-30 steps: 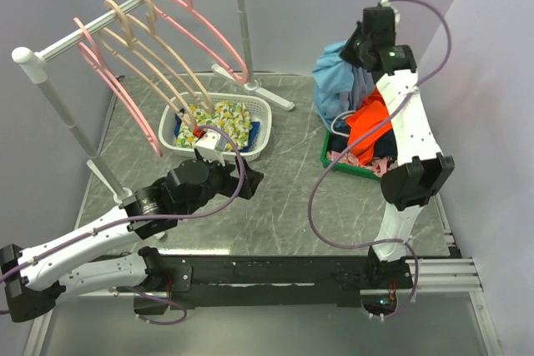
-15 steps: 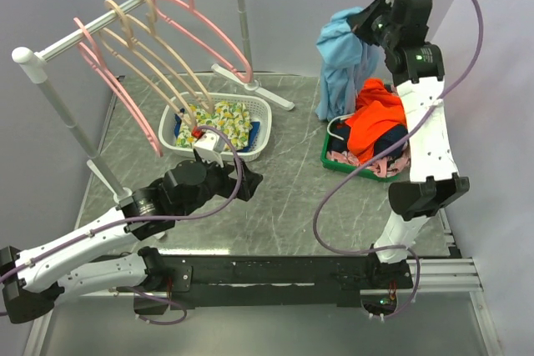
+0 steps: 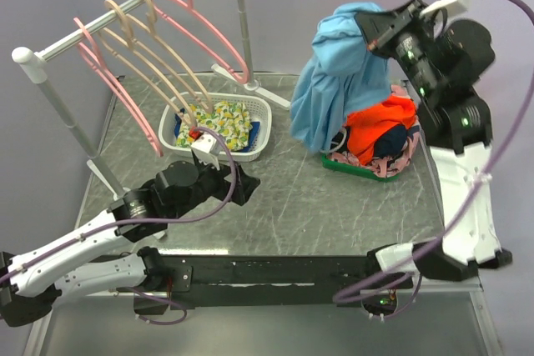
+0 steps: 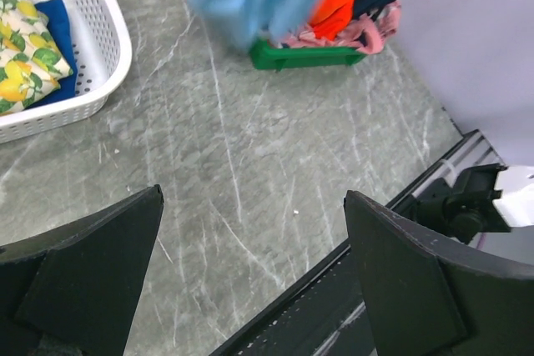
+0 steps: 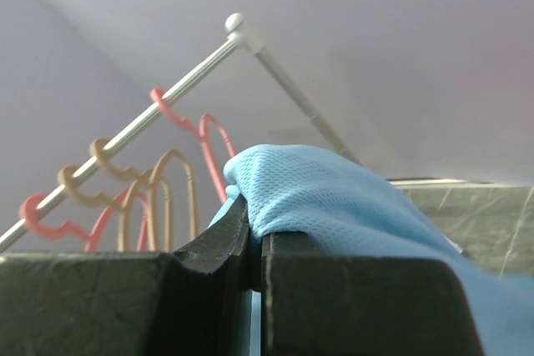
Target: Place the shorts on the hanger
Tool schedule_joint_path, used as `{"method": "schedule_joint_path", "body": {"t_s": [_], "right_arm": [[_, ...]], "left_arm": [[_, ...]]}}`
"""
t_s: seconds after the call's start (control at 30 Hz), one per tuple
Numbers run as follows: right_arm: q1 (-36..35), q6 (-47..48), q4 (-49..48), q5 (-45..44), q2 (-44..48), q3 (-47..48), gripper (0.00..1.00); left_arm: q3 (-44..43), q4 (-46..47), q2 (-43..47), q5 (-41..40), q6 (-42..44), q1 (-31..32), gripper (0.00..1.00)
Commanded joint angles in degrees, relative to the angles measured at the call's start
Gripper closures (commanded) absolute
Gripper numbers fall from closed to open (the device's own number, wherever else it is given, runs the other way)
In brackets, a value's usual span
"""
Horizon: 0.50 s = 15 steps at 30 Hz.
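Two arms, one busy. From above, the right gripper (image 3: 377, 35) has hoisted the light blue shorts (image 3: 334, 89) out of the green bin (image 3: 350, 166) by the table's right edge, and they now dangle free. The left wrist view shows the left gripper (image 4: 254, 231) splayed and empty above bare table. In the right wrist view the fingers are pinched tight on blue mesh, with the pink hanger (image 5: 204, 135) ahead on the rail. I'd judge carrying comes next.

White arms (image 3: 75, 249), black joints (image 3: 179, 185), purple cables (image 3: 167, 220).
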State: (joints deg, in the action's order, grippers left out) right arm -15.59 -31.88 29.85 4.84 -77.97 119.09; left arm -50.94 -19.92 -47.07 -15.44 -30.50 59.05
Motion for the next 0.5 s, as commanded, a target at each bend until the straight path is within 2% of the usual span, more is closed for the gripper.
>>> {"method": "schedule_joint_path", "body": {"t_s": [0.0, 0.07, 0.1, 0.17, 0.27, 0.3, 0.37, 0.4, 0.47], "right_arm": [[-3.82, 0.15, -2.34, -4.75, 8.79, -7.07, 1.00], [-6.01, -0.29, -2.16, -7.47, 14.22, -12.19, 1.00], [-6.55, -0.72, -2.60, -8.09, 16.08, -18.56, 1.00], [-8.13, -2.13, -3.21, -7.39, 20.64, -25.45, 1.00], [-14.09, -5.03, -7.32, -9.14, 26.62, -42.49, 1.00], [-19.94, -6.08, -11.00, -10.80, 27.26, -50.63, 1.00], [-27.35, -8.72, -15.93, -16.95, 23.43, -56.13, 1.00], [-35.65, -9.51, -17.00, -18.62, 20.35, -57.64, 1.00], [-41.16, -9.52, -15.80, -22.67, 10.28, -55.38, 1.00]], "left_arm": [[-3.90, -1.43, 1.80, 1.64, 2.02, -0.16, 0.04], [-4.34, -2.22, 2.68, 1.73, 1.67, -0.16, 0.04], [-4.78, -2.57, 3.03, 2.17, 1.50, -0.16, 0.04], [-5.22, -3.36, 4.09, 2.35, 1.15, -0.16, 0.04], [-5.66, -5.21, 5.84, 3.05, 0.53, -0.16, 0.03], [-5.32, -5.82, 6.28, 3.22, 0.27, -0.16, 0.02], [-4.79, -6.44, 7.43, 3.84, -0.35, -0.16, 0.01], [-4.18, -6.88, 7.60, 4.01, -0.61, -0.16, 0.02], [-3.04, -7.23, 8.31, 3.67, -1.05, -0.16, 0.04]]}}
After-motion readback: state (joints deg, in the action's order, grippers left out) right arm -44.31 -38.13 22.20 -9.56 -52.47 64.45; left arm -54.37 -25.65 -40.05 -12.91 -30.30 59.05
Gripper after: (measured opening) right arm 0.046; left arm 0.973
